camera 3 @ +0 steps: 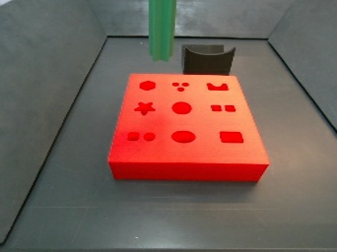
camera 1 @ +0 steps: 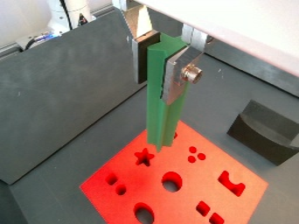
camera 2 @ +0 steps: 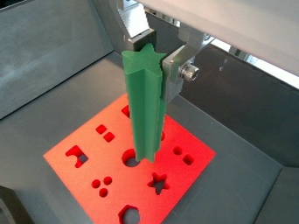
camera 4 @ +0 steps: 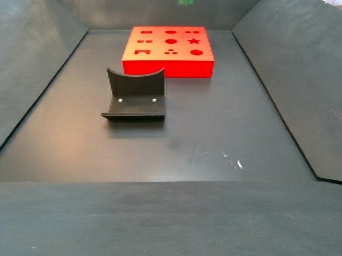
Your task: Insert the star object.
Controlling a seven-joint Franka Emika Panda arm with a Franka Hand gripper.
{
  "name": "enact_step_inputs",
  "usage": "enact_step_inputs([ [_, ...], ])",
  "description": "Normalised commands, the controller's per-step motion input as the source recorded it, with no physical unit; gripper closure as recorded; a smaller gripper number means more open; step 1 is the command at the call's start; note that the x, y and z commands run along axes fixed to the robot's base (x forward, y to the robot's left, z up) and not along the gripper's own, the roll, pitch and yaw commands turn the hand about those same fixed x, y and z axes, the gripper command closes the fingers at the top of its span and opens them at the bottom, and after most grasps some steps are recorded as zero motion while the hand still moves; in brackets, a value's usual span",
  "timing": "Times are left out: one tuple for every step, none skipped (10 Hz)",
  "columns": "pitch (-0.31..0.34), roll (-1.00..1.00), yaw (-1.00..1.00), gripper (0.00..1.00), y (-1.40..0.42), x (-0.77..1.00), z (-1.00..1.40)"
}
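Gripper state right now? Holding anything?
Gripper: shut on the star object, held upright above the red block; rod not yet in any hole.

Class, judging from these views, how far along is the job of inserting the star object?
Done: the pincer is shut on the green star object, lifted clear of the floor. In hand: it hangs upright over the red block. Left: lining it up with the star hole, which is empty, and lowering it in.

Light falls evenly from above me, bright but soft. My gripper (camera 1: 167, 72) and the star object (camera 2: 145, 105) look sharp in both wrist views; the red block (camera 3: 187, 126) glows saturated. A small glare spot marks the floor (camera 4: 227, 158) in a side view. Shadows stay faint.
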Motion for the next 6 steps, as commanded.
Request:
enact_step_inputs([
  [0.05,0.0,0.01,1.0,0.14,0.18,-0.11],
  [0.043,0.0,0.32,1.0,0.09,0.07,-0.41],
  [0.113,0.2,0.82,1.0,0.0,0.09,-0.25],
  [0.099,0.23,0.92,1.0,0.03,0.0,-0.21],
  [0.093,0.22,0.94,1.0,0.03,0.0,-0.21],
  [0.09,0.22,0.95,1.0,0.03,0.0,-0.19],
])
